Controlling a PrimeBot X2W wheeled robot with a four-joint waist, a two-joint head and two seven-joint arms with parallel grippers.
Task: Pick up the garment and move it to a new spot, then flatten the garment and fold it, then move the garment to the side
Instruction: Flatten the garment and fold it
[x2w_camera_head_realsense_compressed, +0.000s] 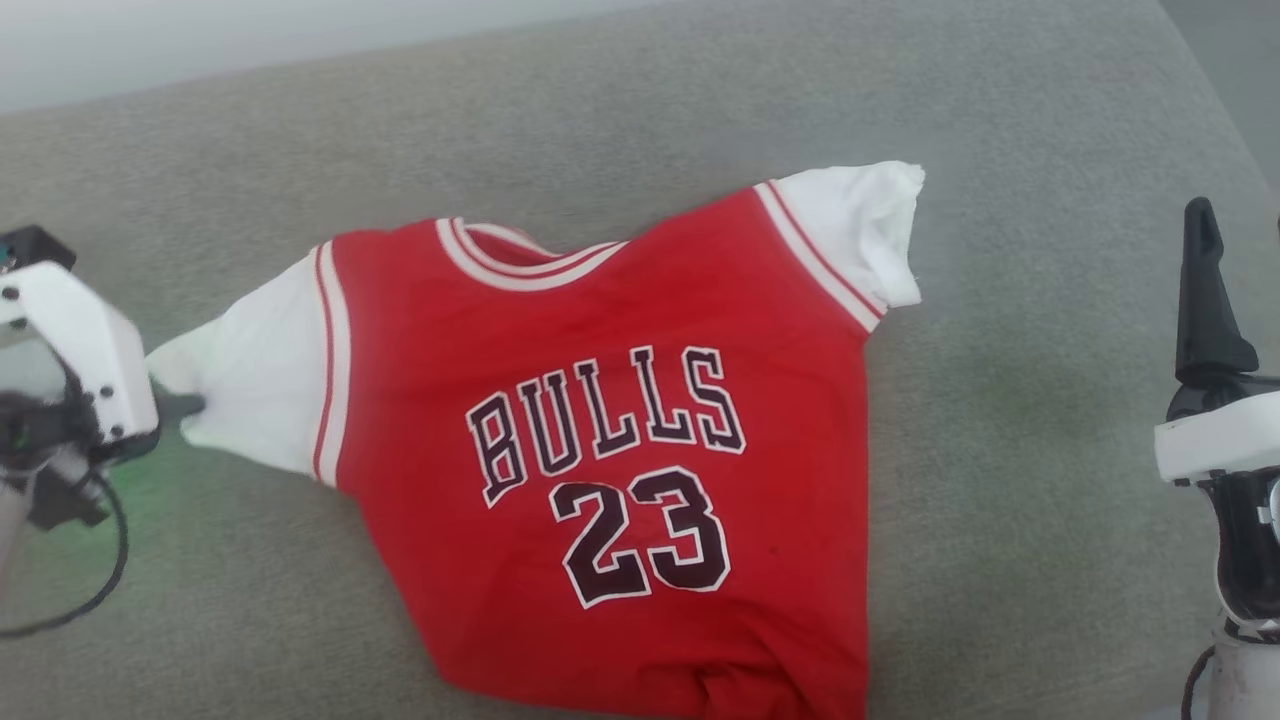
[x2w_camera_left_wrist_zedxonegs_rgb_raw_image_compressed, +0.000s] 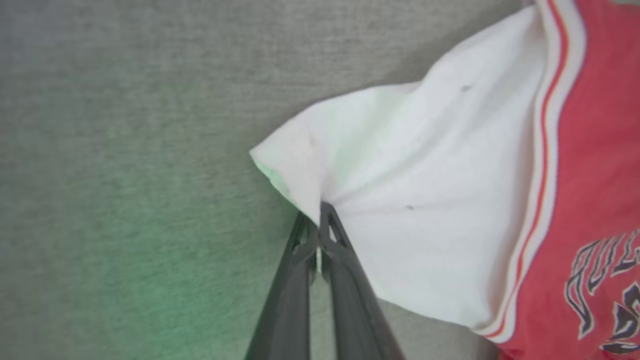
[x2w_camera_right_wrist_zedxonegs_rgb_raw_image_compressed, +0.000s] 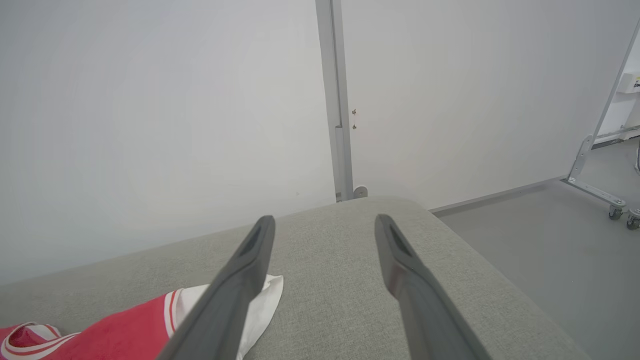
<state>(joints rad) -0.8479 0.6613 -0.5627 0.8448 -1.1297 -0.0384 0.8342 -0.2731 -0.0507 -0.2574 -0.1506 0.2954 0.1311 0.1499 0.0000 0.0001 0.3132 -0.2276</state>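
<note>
Left gripper (x2w_camera_left_wrist_zedxonegs_rgb_raw_image_compressed: 320, 212) low at the left, its two fingers (x2w_camera_left_wrist_zedxonegs_rgb_raw_image_compressed: 345, 260) pressed tight together on a pinch of shirt (x2w_camera_left_wrist_zedxonegs_rgb_raw_image_compressed: 425, 165), right gripper (x2w_camera_right_wrist_zedxonegs_rgb_raw_image_compressed: 325, 225) off at the right, fingers spread wide, empty

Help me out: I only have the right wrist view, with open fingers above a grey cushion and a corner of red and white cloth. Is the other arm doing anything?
Observer: Yes. The left gripper is shut on the garment, pinching the end of one white sleeve.
Operator: Which face is up?
Observer: The lettered one; BULLS and 23 show in the head view.
Operator: Is it lying flat?
Observer: Mostly, but the lower hem is rumpled.
</note>
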